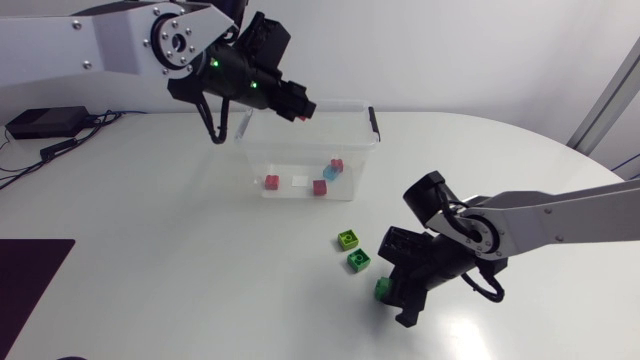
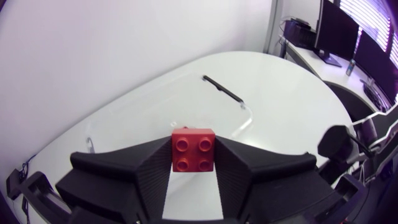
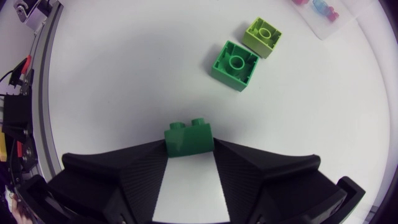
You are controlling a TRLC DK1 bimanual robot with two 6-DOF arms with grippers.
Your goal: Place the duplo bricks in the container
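- Head view: my left tool (image 1: 300, 108) hangs over the container (image 1: 372, 130), pinching a red brick (image 2: 193, 149).
- My right tool (image 1: 388, 293), at the container's 5 o'clock, pinches a green brick (image 3: 188, 138).
- At its 11 o'clock on the surface (image 1: 200, 250) lie a loose green brick (image 1: 359, 261) and a lime brick (image 1: 348, 240).

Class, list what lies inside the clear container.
Inside the container: three red bricks, one blue brick, one white piece. Jaws of the left arm hide its far corner.
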